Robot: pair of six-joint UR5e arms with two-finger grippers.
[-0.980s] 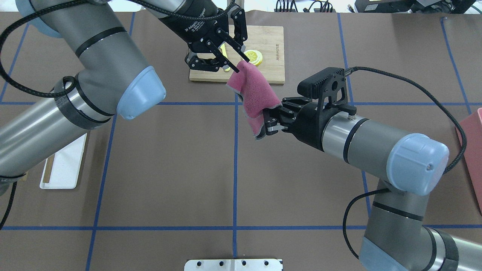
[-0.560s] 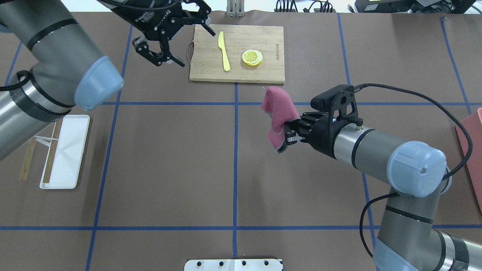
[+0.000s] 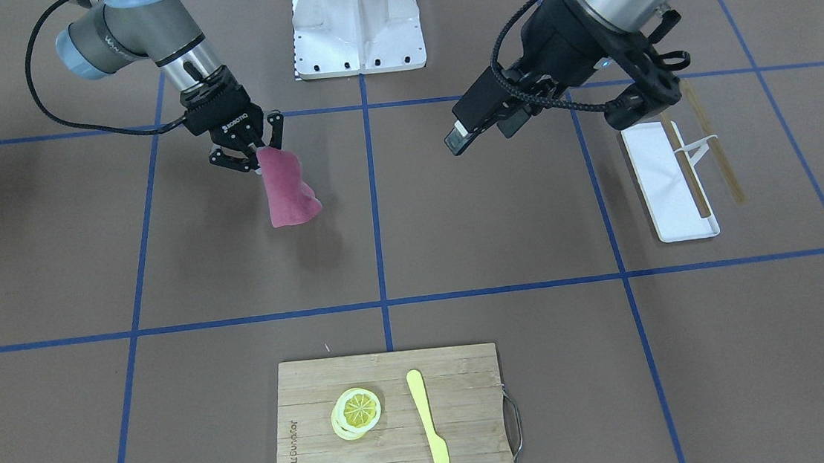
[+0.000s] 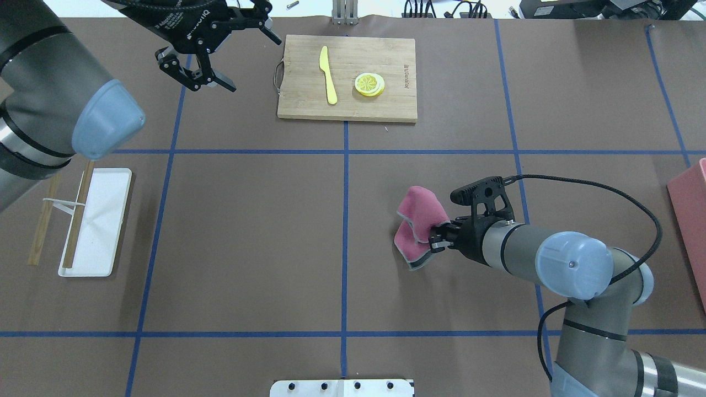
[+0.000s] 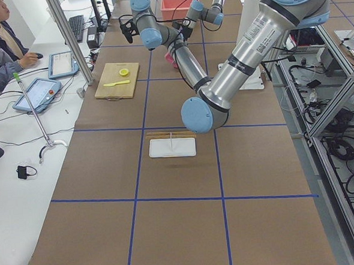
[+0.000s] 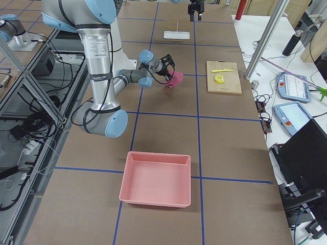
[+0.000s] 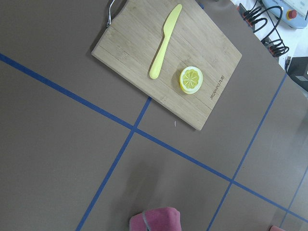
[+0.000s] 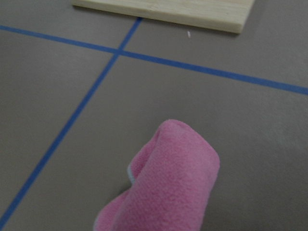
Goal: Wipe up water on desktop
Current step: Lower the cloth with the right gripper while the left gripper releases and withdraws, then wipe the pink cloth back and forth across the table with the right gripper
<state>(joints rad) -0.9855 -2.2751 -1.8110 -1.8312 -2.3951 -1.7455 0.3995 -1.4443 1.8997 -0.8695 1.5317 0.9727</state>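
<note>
The desktop (image 4: 248,231) is grey-brown with blue tape lines; I see no water on it. My right gripper (image 4: 438,238) is shut on a folded pink cloth (image 4: 416,229) and holds it low over the right-middle square. I cannot tell whether the cloth touches the surface. The cloth also shows in the front view (image 3: 288,194), below the right gripper (image 3: 250,154), and in the right wrist view (image 8: 173,183). My left gripper (image 4: 256,66) is open and empty, high at the back left beside the cutting board; it also shows in the front view (image 3: 650,91).
A bamboo cutting board (image 4: 386,107) at the back middle carries a yellow knife (image 4: 328,74) and a lemon slice (image 4: 369,84). A white tray (image 4: 105,220) with wooden sticks lies at the left. A pink bin (image 4: 689,220) stands at the right edge.
My left gripper let go of the cloth's upper corner and swung away to the back left. My right gripper carried the cloth down and nearer, to the right of the centre line.
</note>
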